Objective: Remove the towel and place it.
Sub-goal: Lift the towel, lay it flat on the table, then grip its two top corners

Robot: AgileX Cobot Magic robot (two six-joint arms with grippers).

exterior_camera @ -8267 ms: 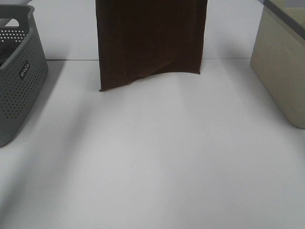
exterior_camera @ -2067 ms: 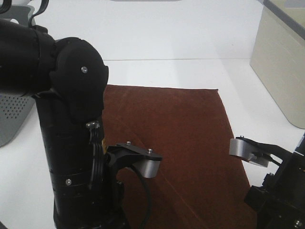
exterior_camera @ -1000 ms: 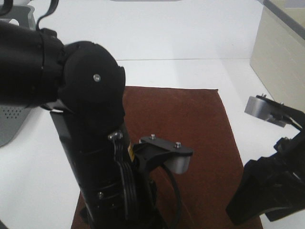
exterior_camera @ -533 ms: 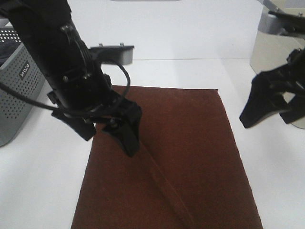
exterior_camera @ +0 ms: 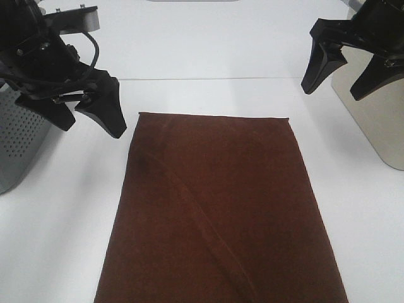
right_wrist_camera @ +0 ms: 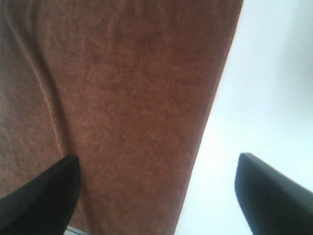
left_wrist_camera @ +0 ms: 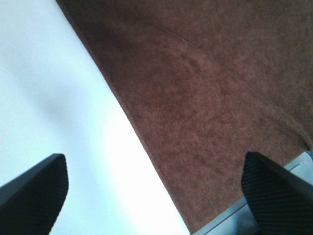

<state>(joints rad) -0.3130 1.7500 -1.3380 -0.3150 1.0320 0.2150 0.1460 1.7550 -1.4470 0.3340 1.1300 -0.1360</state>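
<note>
The maroon towel lies spread flat on the white table, with one long diagonal crease. It also shows in the left wrist view and the right wrist view. My left gripper is open and empty, raised above the table beside the towel's far left corner. My right gripper is open and empty, raised near the towel's far right corner. In both wrist views only the dark fingertips show, wide apart, with nothing between them.
The grey perforated basket stands at the left edge, partly behind my left arm. A beige bin stands at the right edge. The white table runs around the towel.
Both arms have come down from holding up the towel and moved to its far corners. The towel, hanging at first, lies flat.
</note>
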